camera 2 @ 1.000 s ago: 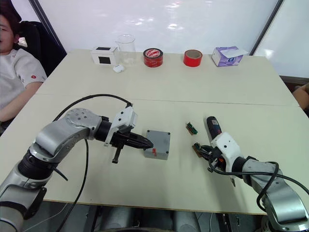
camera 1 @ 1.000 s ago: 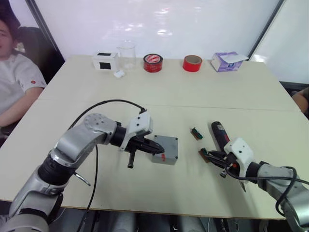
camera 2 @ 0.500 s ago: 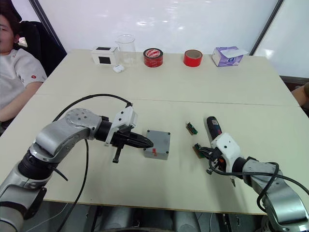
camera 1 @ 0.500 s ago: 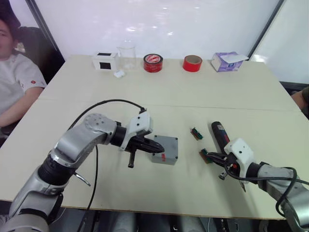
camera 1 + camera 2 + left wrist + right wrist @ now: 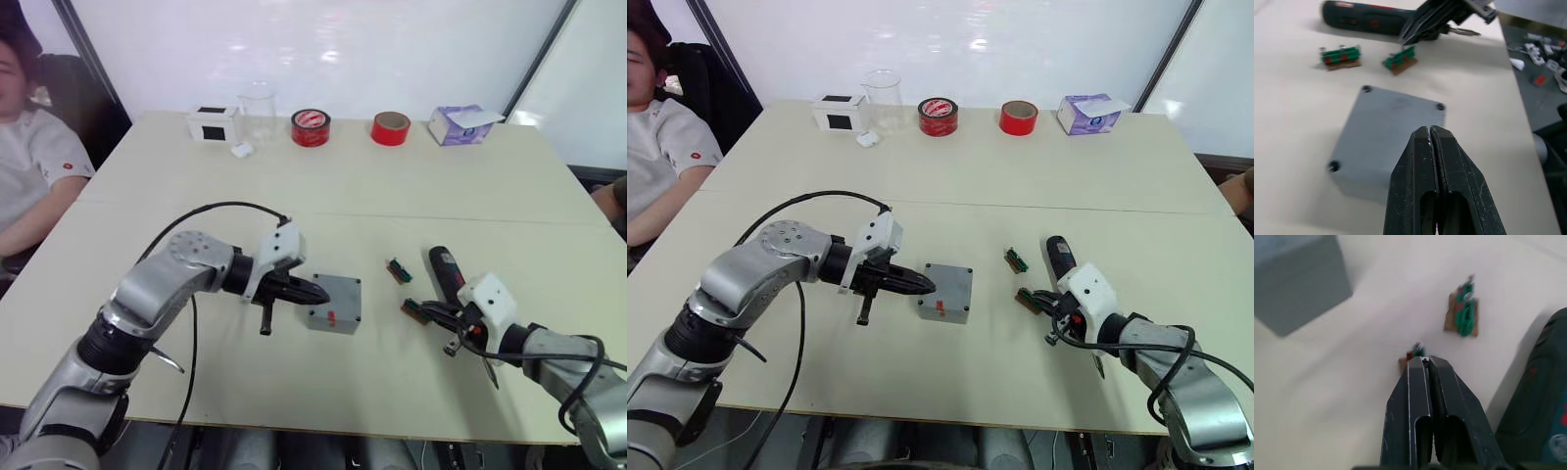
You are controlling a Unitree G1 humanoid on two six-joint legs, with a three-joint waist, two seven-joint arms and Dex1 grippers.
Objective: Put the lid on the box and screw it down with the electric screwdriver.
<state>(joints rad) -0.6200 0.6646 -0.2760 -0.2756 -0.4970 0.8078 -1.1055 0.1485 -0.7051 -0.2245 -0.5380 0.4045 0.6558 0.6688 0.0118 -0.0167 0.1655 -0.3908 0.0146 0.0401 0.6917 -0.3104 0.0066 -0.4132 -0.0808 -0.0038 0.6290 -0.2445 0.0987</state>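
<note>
**A:** What has changed at the small square grey box since a second ago?

**B:** Little at the box itself; it sits at the same spot on the pale desk. The left pincer, its two black fingers pressed together on nothing, has shifted slightly but still rests its tips at the box's left edge. The right pincer, now closed too, has its tips at the near green circuit board on the box's right, which has slid a touch along the desk.

**A:** What does that mean for the job?

**B:** By my reading, the shallow grey lid with corner screw holes already lies flush on the box, so the closing looks done and the screwing is still to come. The long black electric screwdriver with red markings lies untouched on the desk, right of the box and just beyond the right pincer. Neither pincer has it, so picking it up seems the next call.

**A:** And the containers?

**B:** The box is covered; its contents cannot be seen. Far behind it, along the desk's back edge, a clear glass beaker looks empty, and a purple tissue box shows white tissue at its opening.
</note>
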